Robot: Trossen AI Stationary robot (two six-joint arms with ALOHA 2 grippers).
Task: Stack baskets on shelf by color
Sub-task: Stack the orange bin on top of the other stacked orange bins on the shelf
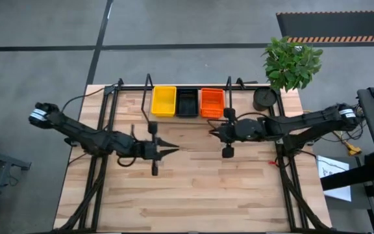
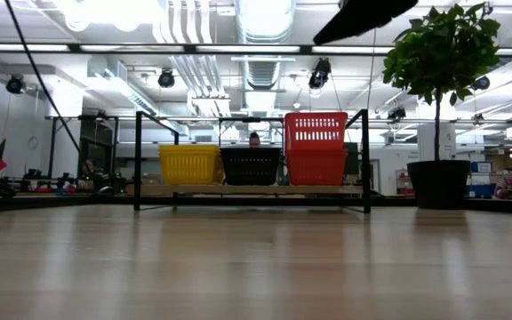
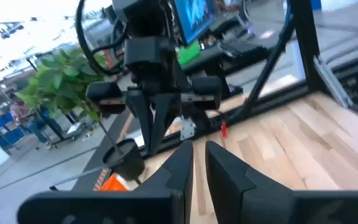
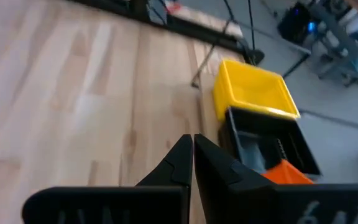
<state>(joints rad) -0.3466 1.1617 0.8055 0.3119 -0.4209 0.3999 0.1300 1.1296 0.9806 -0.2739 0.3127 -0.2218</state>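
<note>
The baskets stand in a row on the shelf [image 1: 149, 85] at the table's far edge: yellow [image 1: 163, 101], black [image 1: 187, 103], orange [image 1: 212, 103]. The low view shows single yellow and black baskets and a stack of two orange [image 2: 316, 147] ones, inside the shelf's wire frame [image 2: 252, 116]. My left gripper [image 1: 176, 150] hovers over mid-table, left of centre, with its fingers drawn together and holding nothing. My right gripper [image 1: 211, 132] is shut and empty, just near of the orange basket. It looks toward the yellow basket [image 4: 253, 90] and the black basket [image 4: 269, 143].
A potted plant [image 1: 291, 62] with a round dark pot [image 1: 265, 99] stands at the far right corner, right of the shelf. Black arm frames [image 1: 99, 162] run along both table sides. Bare wood [image 1: 193, 188] fills the near half. People and equipment show in the room behind.
</note>
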